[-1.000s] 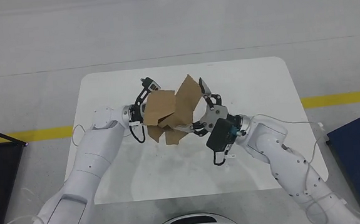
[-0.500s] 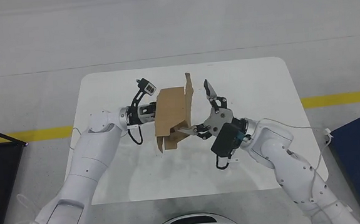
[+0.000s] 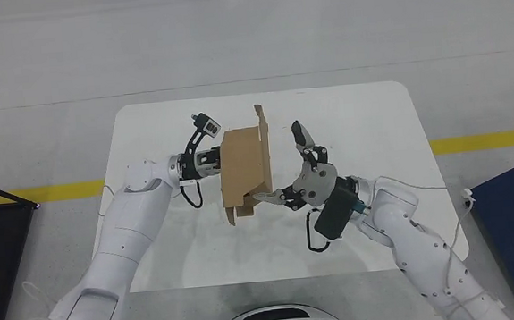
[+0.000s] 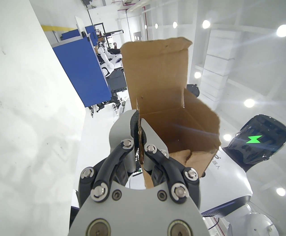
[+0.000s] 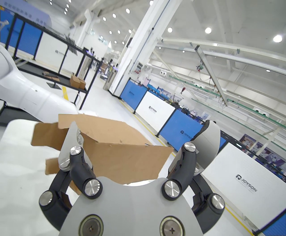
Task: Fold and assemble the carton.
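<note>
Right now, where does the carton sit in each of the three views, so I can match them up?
Top view: the carton is over the middle of the white table, between the two arms.
Left wrist view: the carton is open with a raised flap, one wall edge pinched in the left gripper.
Right wrist view: its brown panels lie just beyond the open right gripper.
Shared landmark: the white table.

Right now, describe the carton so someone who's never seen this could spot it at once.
Start at the white table: over its middle, between the two arms, is the carton, a brown cardboard box with one end open and a long flap sticking out. It is the only brown thing there, one wall pinched by the left gripper, the open right gripper on its other side.
</note>
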Controlling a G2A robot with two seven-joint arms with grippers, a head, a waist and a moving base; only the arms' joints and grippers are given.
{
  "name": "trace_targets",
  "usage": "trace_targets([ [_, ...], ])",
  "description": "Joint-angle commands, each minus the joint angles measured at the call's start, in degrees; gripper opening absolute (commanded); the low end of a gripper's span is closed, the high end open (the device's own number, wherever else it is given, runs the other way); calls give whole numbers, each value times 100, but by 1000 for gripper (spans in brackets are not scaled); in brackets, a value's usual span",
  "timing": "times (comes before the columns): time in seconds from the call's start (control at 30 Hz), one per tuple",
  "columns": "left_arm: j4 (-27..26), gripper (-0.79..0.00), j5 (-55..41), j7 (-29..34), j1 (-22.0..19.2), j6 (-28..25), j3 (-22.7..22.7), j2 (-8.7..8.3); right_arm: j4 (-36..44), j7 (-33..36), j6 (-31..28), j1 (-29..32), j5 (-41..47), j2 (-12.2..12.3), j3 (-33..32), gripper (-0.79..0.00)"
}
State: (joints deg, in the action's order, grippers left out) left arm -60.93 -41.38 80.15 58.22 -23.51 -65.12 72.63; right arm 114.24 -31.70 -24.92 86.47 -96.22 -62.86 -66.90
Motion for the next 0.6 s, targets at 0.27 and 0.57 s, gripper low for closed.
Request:
trace_targets([
  [0.27, -2, -785, 3, 1, -1, -1, 1, 0, 83, 66, 52, 7, 65, -7, 15, 0],
  [0.57, -84, -785, 73, -430, 93, 1084, 201, 7, 307, 117, -194, 314, -158, 74, -268, 0],
])
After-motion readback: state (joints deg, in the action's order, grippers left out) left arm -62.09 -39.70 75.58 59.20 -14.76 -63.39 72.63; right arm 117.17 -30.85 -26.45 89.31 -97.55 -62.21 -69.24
